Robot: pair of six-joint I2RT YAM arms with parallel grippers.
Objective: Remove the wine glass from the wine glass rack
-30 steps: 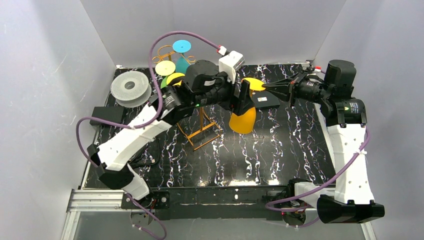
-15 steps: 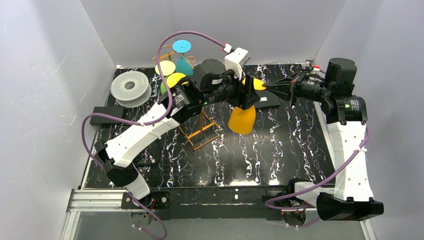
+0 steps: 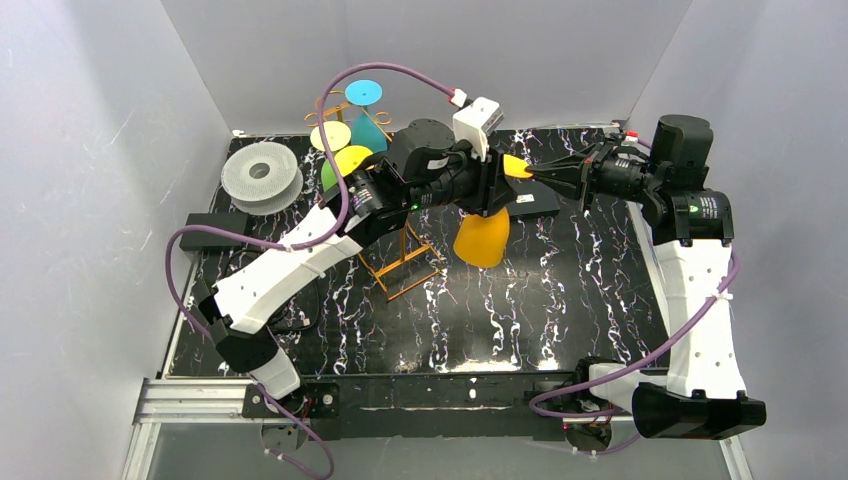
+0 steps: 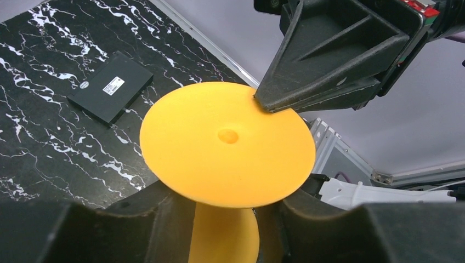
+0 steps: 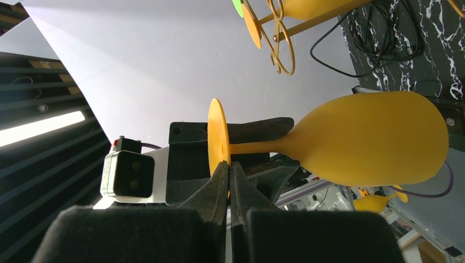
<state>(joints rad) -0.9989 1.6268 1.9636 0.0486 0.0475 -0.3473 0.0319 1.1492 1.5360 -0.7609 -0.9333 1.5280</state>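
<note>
An orange wine glass (image 3: 482, 240) hangs bowl-down in the air, right of the orange-gold wire rack (image 3: 400, 262) and clear of it. My left gripper (image 3: 488, 192) is shut on its stem, which sits between the fingers in the left wrist view (image 4: 225, 230) under the round foot (image 4: 227, 145). My right gripper (image 3: 530, 173) is shut on the rim of that foot, with its tips (image 5: 229, 167) pinching the disc edge (image 5: 217, 137). The bowl (image 5: 373, 137) points away. The rack's scroll ends (image 5: 279, 44) show behind.
Teal (image 3: 365, 92), pale yellow (image 3: 330, 135) and yellow (image 3: 352, 158) glass feet sit on the rack at the back left. A white spool (image 3: 262, 175) lies left of it. A black box (image 3: 530, 203) lies under the glass, another at the left edge (image 3: 215, 230). Walls enclose the table.
My left arm has kept the orange glass in about the same spot. The glass foot now sits between my right gripper's tips. The right arm has barely moved.
</note>
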